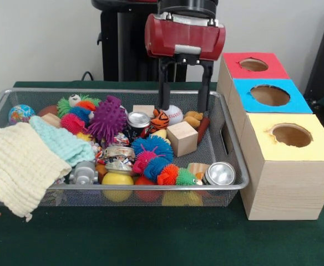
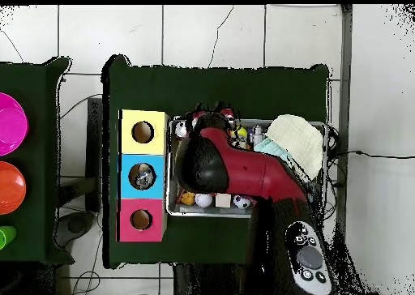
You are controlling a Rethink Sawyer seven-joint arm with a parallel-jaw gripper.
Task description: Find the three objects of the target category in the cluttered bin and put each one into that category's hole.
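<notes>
My gripper (image 1: 185,108) hangs open over the front right of the wire bin (image 1: 232,145), with its two black fingers spread wide and empty. A baseball (image 1: 174,113) and a tiger-striped toy (image 1: 160,119) lie toward the back of the bin, and a wooden cube (image 1: 182,138) sits in front of them. Right of the bin stand three boxes, each with a hole: red (image 1: 253,65), blue (image 1: 270,95), yellow (image 1: 291,134). In the overhead view the red arm (image 2: 243,174) covers most of the bin, and something glints inside the blue hole (image 2: 143,176).
The bin also holds a purple spiky ball (image 1: 107,117), blue and pink spiky balls (image 1: 152,148), two cans (image 1: 138,122) (image 1: 220,173), a yellow ball (image 1: 117,180) and a globe ball (image 1: 21,114). A cream cloth (image 1: 18,166) and a mint cloth (image 1: 62,141) drape over its left end.
</notes>
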